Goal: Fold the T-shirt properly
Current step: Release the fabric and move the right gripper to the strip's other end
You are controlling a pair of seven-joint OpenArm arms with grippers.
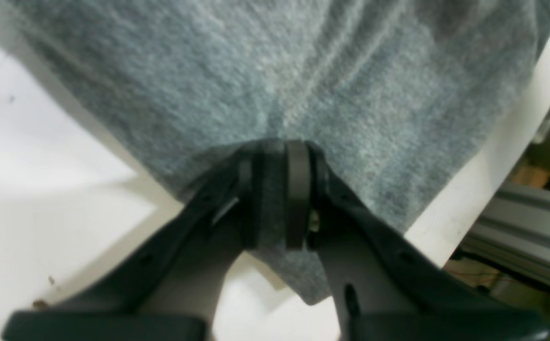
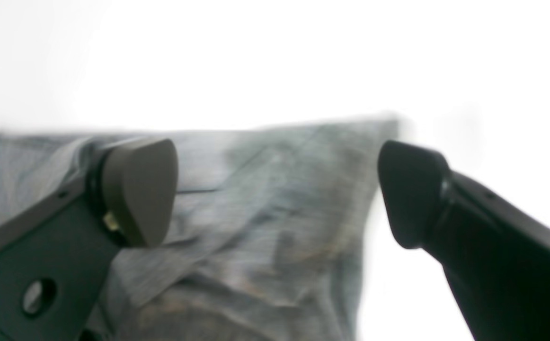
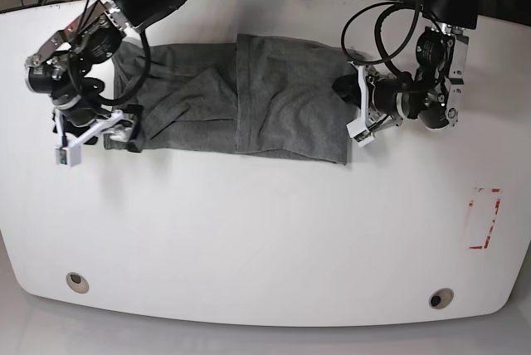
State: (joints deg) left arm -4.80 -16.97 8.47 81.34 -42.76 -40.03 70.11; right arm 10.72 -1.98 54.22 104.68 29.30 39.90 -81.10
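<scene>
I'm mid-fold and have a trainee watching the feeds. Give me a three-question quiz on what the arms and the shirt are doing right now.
1. True or false: the left gripper is pinching the T-shirt.
2. The right gripper has its jaws: A) clamped on cloth, B) spread apart with cloth lying between them, C) out of view.
3. What surface does the T-shirt lie on?

Key: 1 true. 2 B. 3 the white table.
</scene>
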